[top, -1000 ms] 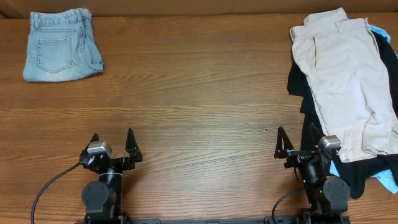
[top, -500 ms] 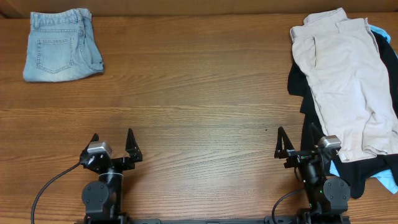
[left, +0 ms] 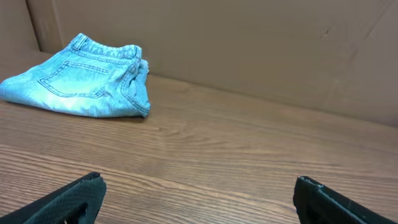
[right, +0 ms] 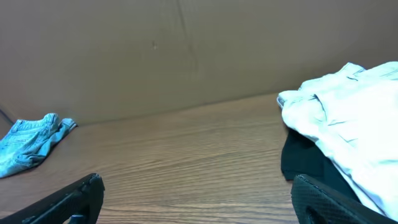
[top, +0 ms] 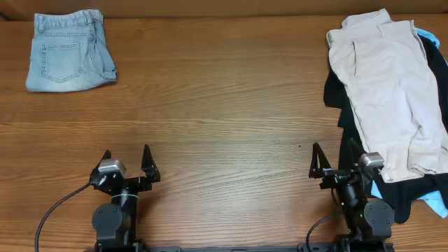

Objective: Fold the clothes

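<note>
Left gripper (top: 126, 155) low at the near edge of the table (top: 224, 105), toward its left end, fingers spread wide with only bare wood between them. Right gripper (top: 333, 155) likewise at the near edge, toward the table's right end, fingers spread just as wide, nothing pinched.

Outward from the left gripper: open wood grain, then the denim shorts (top: 66, 50) far off at the table's far left corner, well apart from both grippers. Folded into a compact rectangle, waistband toward the far edge, one back pocket facing up, hemmed leg ends toward the near edge. Faded light blue, seams and belt loops showing in the left wrist view. Any label or lettering on them too small to read.

Outward from the right gripper: a heap of garments along the table's right end, its nearest edge just beside the gripper's outer finger. Beige garment (top: 392, 91) on top, unfolded and rumpled, running from the far edge almost to the near one. Black garment (top: 334, 91) beneath it, spilling out on the inner side. Bright blue garment (top: 437, 203) peeking out at the right edge, near and far. No readable writing on any of these.
</note>
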Robot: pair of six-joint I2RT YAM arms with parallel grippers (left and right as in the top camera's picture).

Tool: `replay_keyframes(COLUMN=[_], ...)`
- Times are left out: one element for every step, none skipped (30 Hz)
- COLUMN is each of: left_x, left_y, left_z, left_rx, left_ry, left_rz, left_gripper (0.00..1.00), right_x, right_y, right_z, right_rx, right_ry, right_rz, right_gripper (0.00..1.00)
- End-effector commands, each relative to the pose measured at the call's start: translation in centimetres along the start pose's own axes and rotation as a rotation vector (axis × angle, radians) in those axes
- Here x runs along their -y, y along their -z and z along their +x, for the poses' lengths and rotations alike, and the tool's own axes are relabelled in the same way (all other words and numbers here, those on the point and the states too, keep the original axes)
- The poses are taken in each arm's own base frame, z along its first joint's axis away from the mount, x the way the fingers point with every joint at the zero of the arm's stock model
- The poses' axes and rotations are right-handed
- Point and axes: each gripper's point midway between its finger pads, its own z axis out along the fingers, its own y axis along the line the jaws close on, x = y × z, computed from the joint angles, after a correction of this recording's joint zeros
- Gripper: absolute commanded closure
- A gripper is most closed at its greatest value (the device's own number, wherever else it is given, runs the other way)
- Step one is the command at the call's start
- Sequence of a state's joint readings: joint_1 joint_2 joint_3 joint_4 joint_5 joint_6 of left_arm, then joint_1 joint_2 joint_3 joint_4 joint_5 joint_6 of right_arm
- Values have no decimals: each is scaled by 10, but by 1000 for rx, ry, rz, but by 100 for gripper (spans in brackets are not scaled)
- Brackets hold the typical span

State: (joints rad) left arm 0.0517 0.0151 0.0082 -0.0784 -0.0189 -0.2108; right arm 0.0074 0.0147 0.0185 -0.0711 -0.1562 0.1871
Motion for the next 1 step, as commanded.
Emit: replay_keyframes(left_x=[4], left_y=[0], left_z=[0], left_rx=[4], left_ry=[-2], left_rz=[20], left_gripper=[0], right_x=[0], right_y=[0], right_z=[1], right_rx=[6], right_ry=[-6], right_rz=[0], right_gripper=[0])
